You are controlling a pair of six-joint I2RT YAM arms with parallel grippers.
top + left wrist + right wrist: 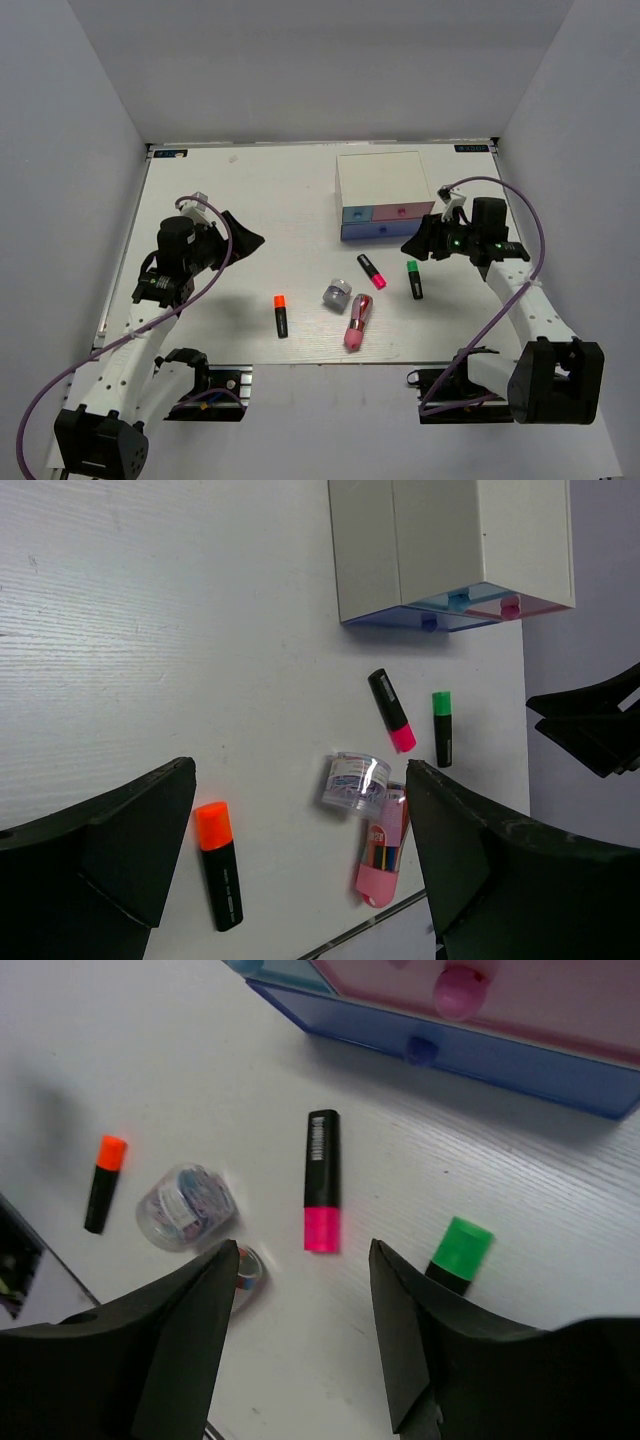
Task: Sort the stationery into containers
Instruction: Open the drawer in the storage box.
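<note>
On the white table lie an orange-capped marker [280, 314], a pink-capped marker [372, 271], a green-capped marker [414, 279], a pink stubby pen case [356, 322] and a small grey-silver round tub [337, 294]. The white-topped cabinet [383, 181] has blue [380, 230] and pink [403, 211] drawers, all closed. My left gripper [243, 236] is open and empty, hovering left of the items. My right gripper [415, 246] is open and empty, above the table by the green marker [458, 1250] and pink marker [320, 1180].
Grey walls enclose the table on three sides. The cabinet stands at the back right, just behind my right gripper. The table's near edge [330, 364] runs just below the pen case.
</note>
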